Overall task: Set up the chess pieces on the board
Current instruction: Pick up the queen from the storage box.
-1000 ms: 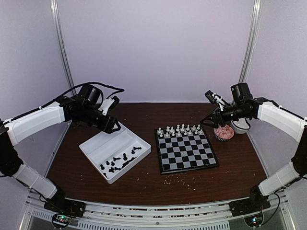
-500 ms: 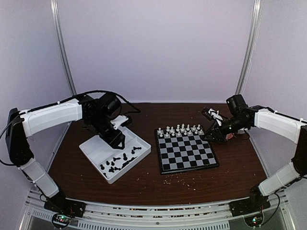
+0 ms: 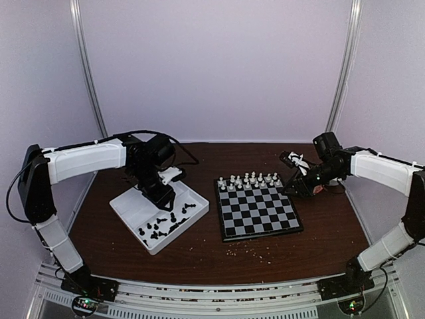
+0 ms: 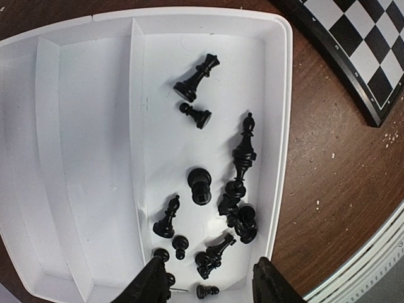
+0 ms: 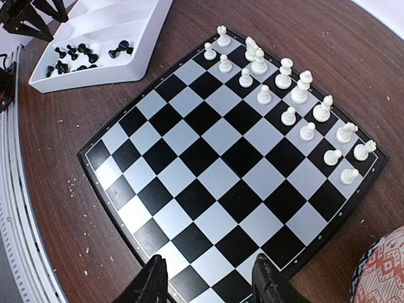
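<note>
Chess pieces (image 4: 214,208) lie jumbled in tray's (image 4: 82,126) right-hand section, mid-frame, so left pincer (image 4: 209,268) hangs open over them for a pick; right pincer (image 5: 208,271), open & empty, hovers at board (image 5: 214,170) edge, lower frame.

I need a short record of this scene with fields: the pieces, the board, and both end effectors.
black chess pieces: scattered in the white tray, in the compartment nearer the board; none on the board
white chess pieces: two rows at the board's far edge
left end effector: open, empty, above the tray
right end effector: open, empty, near the board's far right corner
</note>
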{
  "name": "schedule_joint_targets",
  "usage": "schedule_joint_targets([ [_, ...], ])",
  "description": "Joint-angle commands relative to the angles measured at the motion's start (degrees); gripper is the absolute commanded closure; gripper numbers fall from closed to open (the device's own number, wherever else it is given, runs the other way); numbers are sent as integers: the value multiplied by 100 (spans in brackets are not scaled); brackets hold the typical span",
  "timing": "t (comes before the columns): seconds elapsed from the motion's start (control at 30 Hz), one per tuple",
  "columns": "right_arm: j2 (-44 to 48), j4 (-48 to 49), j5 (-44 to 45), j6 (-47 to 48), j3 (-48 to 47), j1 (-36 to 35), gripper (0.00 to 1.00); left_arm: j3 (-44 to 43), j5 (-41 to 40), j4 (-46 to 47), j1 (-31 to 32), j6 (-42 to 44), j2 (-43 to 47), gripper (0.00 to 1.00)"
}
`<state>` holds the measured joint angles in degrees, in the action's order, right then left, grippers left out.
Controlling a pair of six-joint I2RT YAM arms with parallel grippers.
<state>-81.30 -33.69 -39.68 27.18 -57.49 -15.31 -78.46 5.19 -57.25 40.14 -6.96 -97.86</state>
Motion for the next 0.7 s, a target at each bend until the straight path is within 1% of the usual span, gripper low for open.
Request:
schedule_joint_targets([
  [0.0, -144, 13, 71, -115, -10, 151, 54, -74, -24, 289, 20, -96, -151, 53],
  [0.13, -167, 70, 220, -222, -7, 256, 55, -67, -34, 458, 36, -163, -341, 53],
  [0.3, -244, 87, 156, -254, 2, 361, 55, -99, -24, 540, 128, -139, -531, 49],
  [0.4, -285, 73, 154, -257, -12, 373, 55, -87, -125, 540, 144, -130, -615, 49],
  [0.53, -299, 76, 145, -250, -15, 379, 55, -90, -458, 540, 152, -194, -714, 50],
  [0.67, -332, 67, 128, -249, -8, 381, 55, -145, -590, 540, 152, -248, -847, 54],
])
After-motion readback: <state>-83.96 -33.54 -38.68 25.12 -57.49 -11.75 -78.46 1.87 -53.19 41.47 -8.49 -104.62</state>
